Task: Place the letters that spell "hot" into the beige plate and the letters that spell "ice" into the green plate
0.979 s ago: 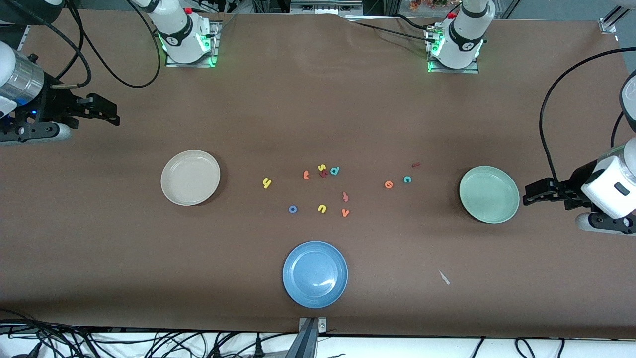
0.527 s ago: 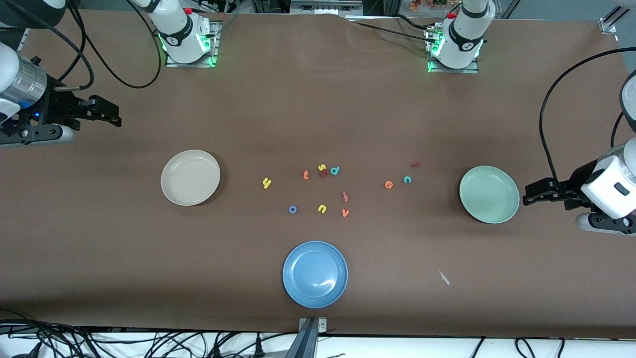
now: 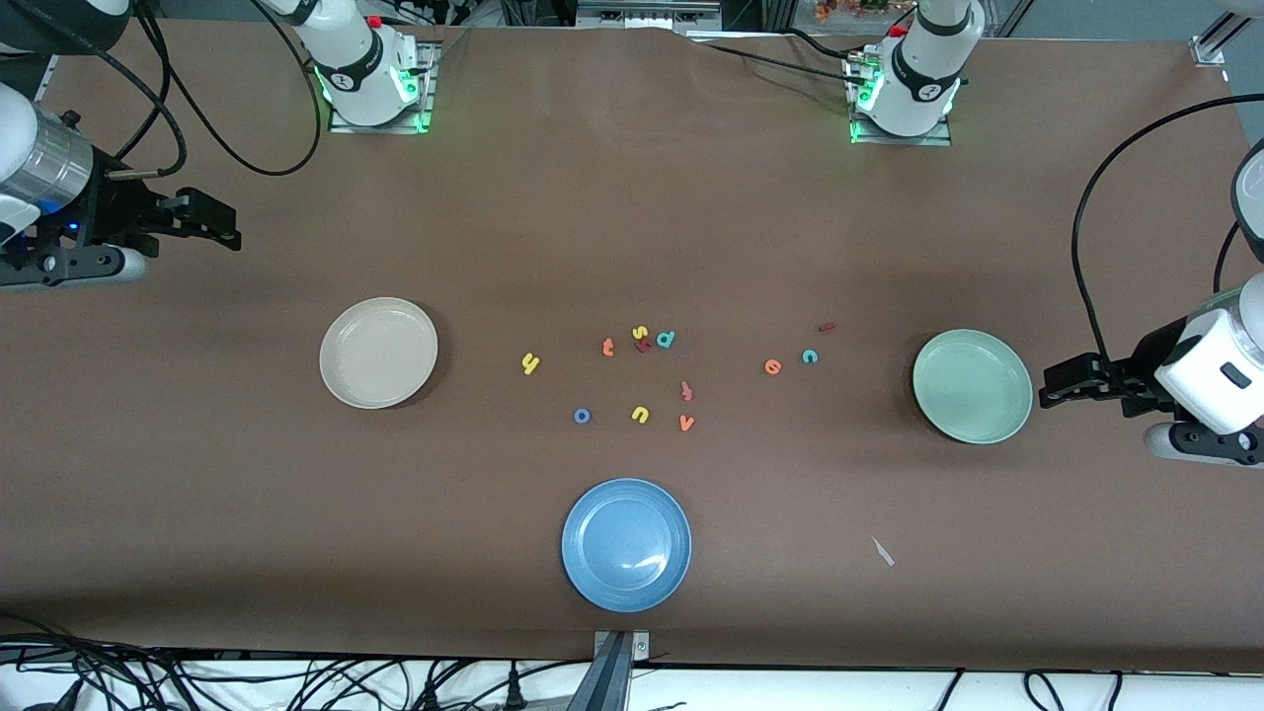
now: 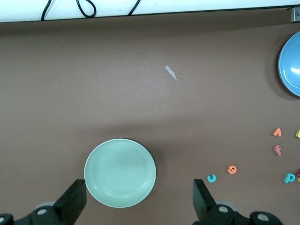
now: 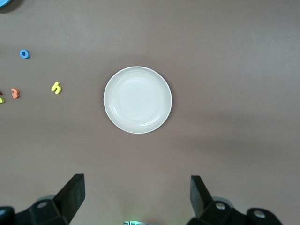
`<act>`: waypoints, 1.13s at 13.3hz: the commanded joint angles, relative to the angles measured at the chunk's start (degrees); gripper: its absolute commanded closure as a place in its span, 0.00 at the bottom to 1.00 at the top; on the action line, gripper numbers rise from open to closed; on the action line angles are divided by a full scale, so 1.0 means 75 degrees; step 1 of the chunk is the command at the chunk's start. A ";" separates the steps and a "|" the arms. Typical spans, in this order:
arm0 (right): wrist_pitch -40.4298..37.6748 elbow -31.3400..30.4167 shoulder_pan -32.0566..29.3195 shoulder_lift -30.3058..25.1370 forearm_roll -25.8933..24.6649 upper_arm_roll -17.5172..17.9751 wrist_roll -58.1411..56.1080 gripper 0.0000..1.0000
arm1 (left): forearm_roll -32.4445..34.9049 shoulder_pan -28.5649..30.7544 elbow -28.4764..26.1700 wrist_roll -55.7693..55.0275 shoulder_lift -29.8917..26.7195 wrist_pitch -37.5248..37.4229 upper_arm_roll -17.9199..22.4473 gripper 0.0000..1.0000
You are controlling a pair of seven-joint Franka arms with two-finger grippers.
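My left gripper (image 3: 1049, 383) and right gripper (image 3: 229, 227) stand open, empty. The 12 foam letters, e.g. h (image 3: 531, 363), look light, soft: pinch edges gently.

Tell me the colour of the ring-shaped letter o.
Blue; the letter o shows best in the right wrist view.

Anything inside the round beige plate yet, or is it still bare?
Nothing lies in the round cream-beige plate: its whole bowl shows bare in the front and right wrist views. No part of it is covered. The yellow foam h lies on the table beside it.
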 commanded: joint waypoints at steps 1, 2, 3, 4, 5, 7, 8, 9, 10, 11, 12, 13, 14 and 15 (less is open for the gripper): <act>-0.0122 0.0195 0.0023 0.0073 -0.0144 0.0009 -0.0022 0.01 | -0.0162 0.0020 0.0037 0.0153 -0.0055 -0.0095 0.0007 0.00; -0.0110 0.0195 0.0023 0.0073 -0.0190 0.0009 -0.0010 0.01 | -0.0162 0.0032 0.0025 0.0164 -0.0055 -0.0095 0.0007 0.00; -0.0122 0.0183 0.0023 0.0073 -0.0260 0.0009 -0.0045 0.01 | -0.0162 0.0032 0.0025 0.0153 -0.0055 -0.0095 0.0007 0.00; -0.0134 0.0160 0.0035 0.0061 -0.0389 0.0020 -0.0068 0.00 | -0.0162 0.0032 0.0025 0.0153 -0.0055 -0.0095 0.0007 0.00; -0.0110 0.0160 0.0035 0.0061 -0.0413 0.0021 -0.0068 0.00 | -0.0162 0.0021 0.0025 0.0153 -0.0055 -0.0095 0.0007 0.00; -0.0099 0.0160 0.0023 0.0061 -0.0425 0.0009 -0.0080 0.01 | -0.0162 -0.0003 0.0037 0.0164 -0.0055 -0.0095 0.0007 0.00; -0.0110 0.0160 0.0023 0.0061 -0.0425 0.0009 -0.0080 0.01 | -0.0162 -0.0003 0.0037 0.0164 -0.0055 -0.0095 0.0007 0.00; -0.0133 0.0160 0.0023 0.0061 -0.0425 0.0009 -0.0080 0.01 | -0.0162 -0.0003 0.0037 0.0164 -0.0055 -0.0095 0.0007 0.00; -0.0122 0.0160 0.0023 0.0073 -0.0425 0.0009 -0.0080 0.00 | -0.0162 -0.0003 0.0037 0.0164 -0.0055 -0.0095 0.0007 0.00; -0.0099 0.0160 0.0023 0.0084 -0.0425 0.0009 -0.0080 0.01 | -0.0162 -0.0015 0.0037 0.0164 -0.0055 -0.0095 0.0007 0.00; -0.0099 0.0160 0.0023 0.0073 -0.0425 0.0009 -0.0080 0.00 | -0.0162 -0.0026 0.0037 0.0164 -0.0055 -0.0095 0.0007 0.00; -0.0099 0.0160 0.0023 0.0084 -0.0425 0.0009 -0.0080 0.01 | -0.0162 -0.0026 0.0037 0.0164 -0.0055 -0.0095 0.0007 0.00; -0.0110 0.0148 0.0035 0.0084 -0.0425 0.0009 -0.0080 0.00 | -0.0162 -0.0026 0.0037 0.0164 -0.0055 -0.0095 0.0007 0.00; -0.0110 0.0136 0.0035 0.0084 -0.0425 0.0009 -0.0080 0.01 | -0.0162 -0.0003 0.0025 0.0164 -0.0055 -0.0095 0.0007 0.00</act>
